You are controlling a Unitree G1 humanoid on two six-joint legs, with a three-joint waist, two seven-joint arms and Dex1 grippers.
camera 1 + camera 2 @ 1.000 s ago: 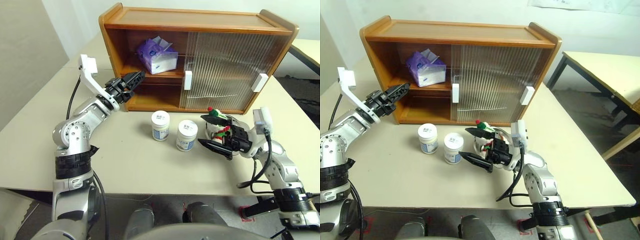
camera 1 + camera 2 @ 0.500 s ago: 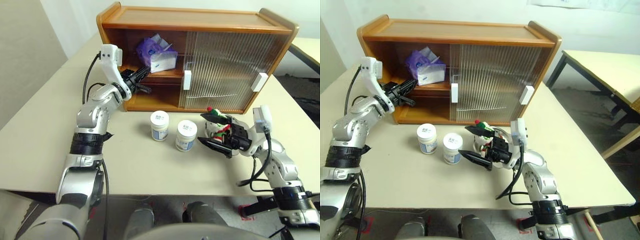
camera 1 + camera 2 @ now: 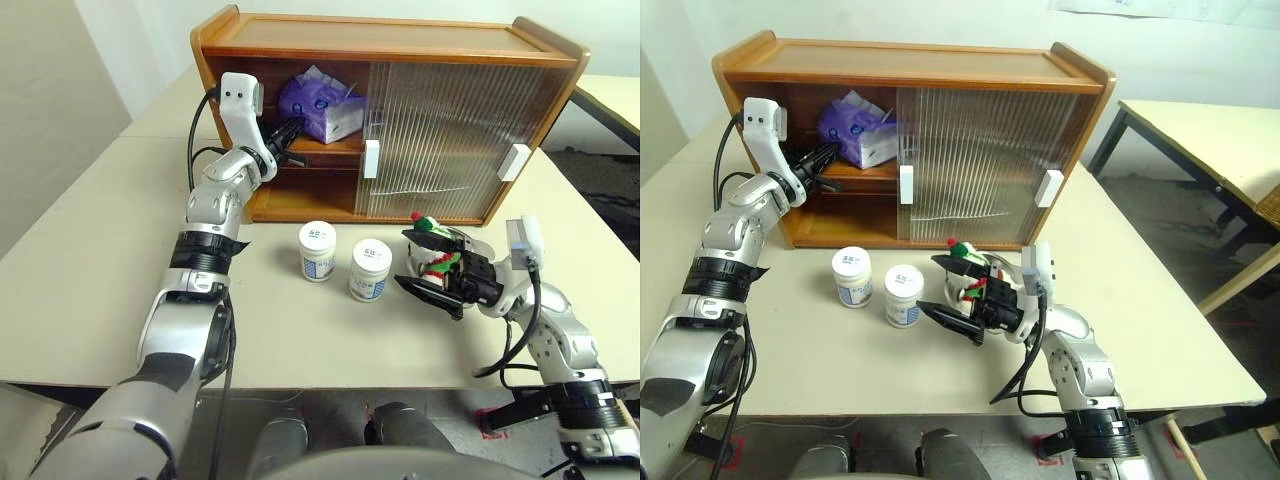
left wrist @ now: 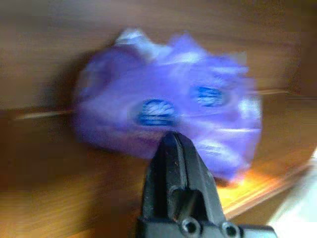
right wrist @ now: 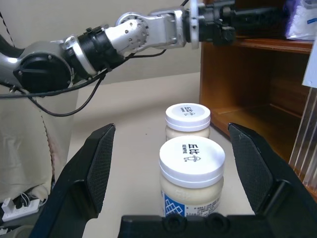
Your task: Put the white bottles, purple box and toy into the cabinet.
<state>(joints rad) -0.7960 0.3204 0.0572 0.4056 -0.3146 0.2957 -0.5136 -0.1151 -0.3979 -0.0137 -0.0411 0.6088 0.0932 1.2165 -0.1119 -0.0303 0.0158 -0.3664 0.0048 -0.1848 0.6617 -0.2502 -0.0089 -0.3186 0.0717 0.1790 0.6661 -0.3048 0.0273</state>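
Observation:
The cabinet (image 3: 300, 45) stands at the back of the table, its left half open. On its middle shelf lies the purple box (image 3: 322, 106). My left gripper (image 3: 291, 132) is shut and empty, its tip against the box's near side; the left wrist view has the shut fingers (image 4: 173, 153) right in front of the purple box (image 4: 163, 109). Two white bottles (image 3: 318, 250) (image 3: 369, 270) stand upright in front of the cabinet. My right gripper (image 3: 420, 265) hangs open just right of them, pointing at them. The toy (image 3: 436, 252) sits close behind it, partly hidden.
Both ribbed sliding doors (image 3: 450, 130) with white handles (image 3: 371, 159) cover the cabinet's right half. The lower shelf (image 3: 300, 195) on the left is bare. A second table (image 3: 1200, 140) stands off to the right. The table's front edge (image 3: 300, 385) runs near me.
My left arm has reached forward into the cabinet's open side and its gripper has shut. The purple box has shifted slightly to the right. My right gripper has stayed put.

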